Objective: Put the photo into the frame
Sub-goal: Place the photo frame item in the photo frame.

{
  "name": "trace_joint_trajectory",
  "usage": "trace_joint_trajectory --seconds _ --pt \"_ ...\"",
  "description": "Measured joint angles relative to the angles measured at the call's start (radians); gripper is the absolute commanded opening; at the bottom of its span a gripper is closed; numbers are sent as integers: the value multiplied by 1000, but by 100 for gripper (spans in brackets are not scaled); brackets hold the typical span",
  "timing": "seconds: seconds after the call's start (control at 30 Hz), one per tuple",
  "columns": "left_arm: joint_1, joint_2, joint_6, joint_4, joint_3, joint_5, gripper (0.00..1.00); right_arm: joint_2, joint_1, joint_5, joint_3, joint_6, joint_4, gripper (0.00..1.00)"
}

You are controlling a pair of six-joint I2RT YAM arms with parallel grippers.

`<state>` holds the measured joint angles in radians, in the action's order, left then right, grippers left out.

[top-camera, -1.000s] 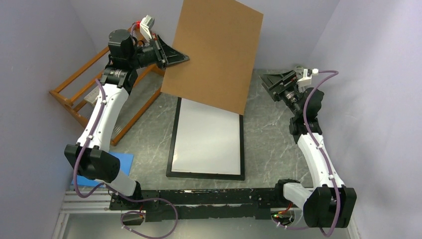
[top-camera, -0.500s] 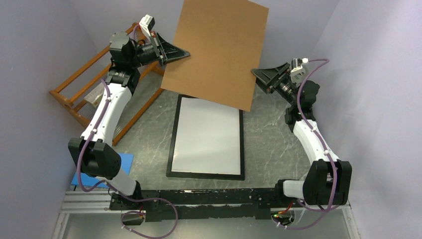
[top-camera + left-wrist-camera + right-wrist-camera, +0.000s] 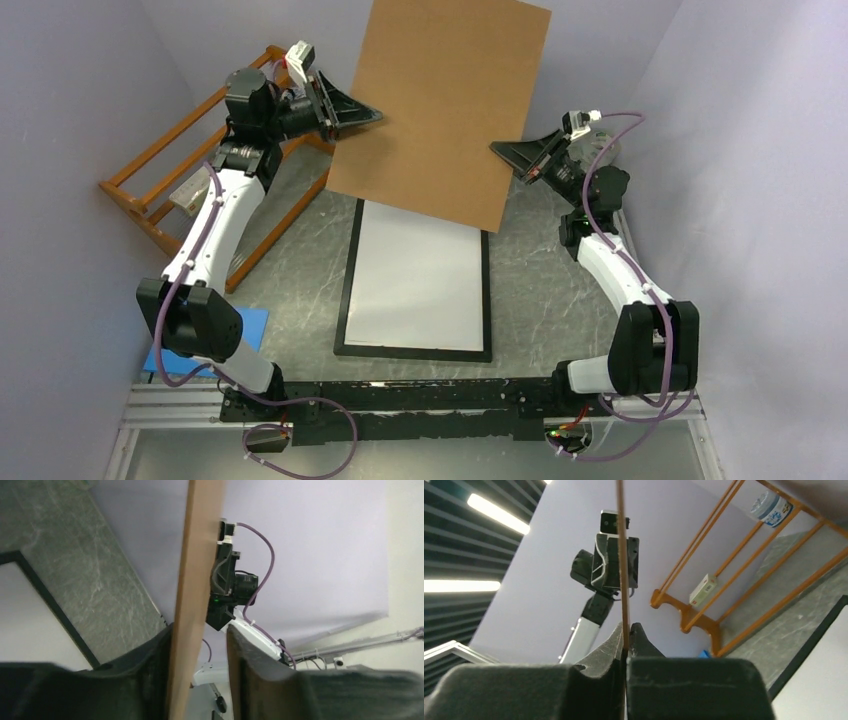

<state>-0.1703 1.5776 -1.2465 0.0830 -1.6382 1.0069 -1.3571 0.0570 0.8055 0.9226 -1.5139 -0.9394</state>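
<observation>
Cardboard is hanging in the air between your two grippers: a thin, stiff brown board [image 3: 440, 100], matte and rectangular, tilted, with its lower edge over the far end of the frame. Your right gripper [image 3: 505, 150] is pinching the board's right edge, its dark fingers [image 3: 641, 642] pressing flat against both faces. Your left gripper [image 3: 365, 112] is standing partly open around the left edge. One of its fingers is lying against the board and a gap is showing beside the other, so it is gripping nothing.

Below and between both sets of fingers, the photo [image 3: 418, 275] is lying white side up inside the thin black frame [image 3: 412, 352], flat on the grey marbled table [image 3: 540, 290]. Left of your left fingers an orange wooden rack [image 3: 150, 155] is standing, and a blue sheet [image 3: 255, 320] is lying near that arm's base.
</observation>
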Motion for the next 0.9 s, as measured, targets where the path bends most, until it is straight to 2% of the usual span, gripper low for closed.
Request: trace_joint_trajectory --seconds 0.1,0.17,0.33,0.47,0.6,0.77,0.9 --pt "0 -16 160 -181 -4 -55 92 5 4 8 -16 11 3 0" --pt "0 -41 279 -336 -6 -132 94 22 8 16 -25 42 69 0" --pt "8 -157 552 -592 61 -357 94 75 10 39 -62 180 270 0" --pt "31 -208 658 -701 151 -520 83 121 18 50 -124 314 432 0" --pt "50 -179 701 -757 282 -668 74 133 53 33 -226 397 572 0" --pt "60 -80 700 -759 487 -714 69 133 122 15 -344 401 661 0" --pt "60 -26 689 -737 596 -696 60 133 163 7 -402 391 671 0"
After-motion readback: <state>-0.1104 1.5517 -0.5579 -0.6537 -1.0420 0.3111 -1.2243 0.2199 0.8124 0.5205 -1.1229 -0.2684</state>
